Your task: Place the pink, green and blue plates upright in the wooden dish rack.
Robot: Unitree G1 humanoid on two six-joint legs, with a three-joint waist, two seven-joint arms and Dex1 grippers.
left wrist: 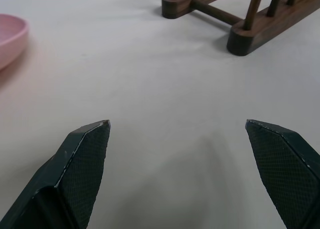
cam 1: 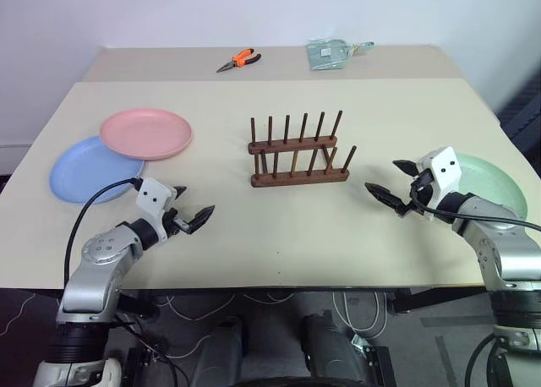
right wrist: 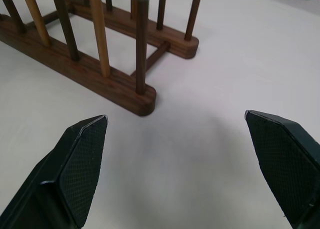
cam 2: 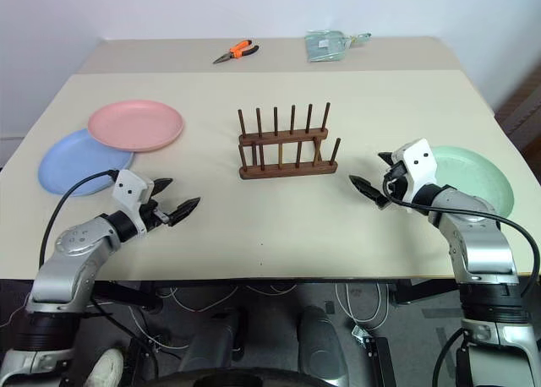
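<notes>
Both claws, left claw and right claw, hover spread apart over the tabletop, flanking the plateless wooden dish rack, whose grain the wrist views reveal.

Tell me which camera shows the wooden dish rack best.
The left eye view: the whole wooden dish rack shows, empty; the right eye view shows the same. The left wrist view catches two rail ends, the right wrist view one end with pegs.

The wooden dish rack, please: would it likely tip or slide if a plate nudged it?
The wooden dish rack probably slides rather than tips: its two base rails lie flat and low on the smooth table. Its thin pegs look light, so it likely shifts easily.
</notes>
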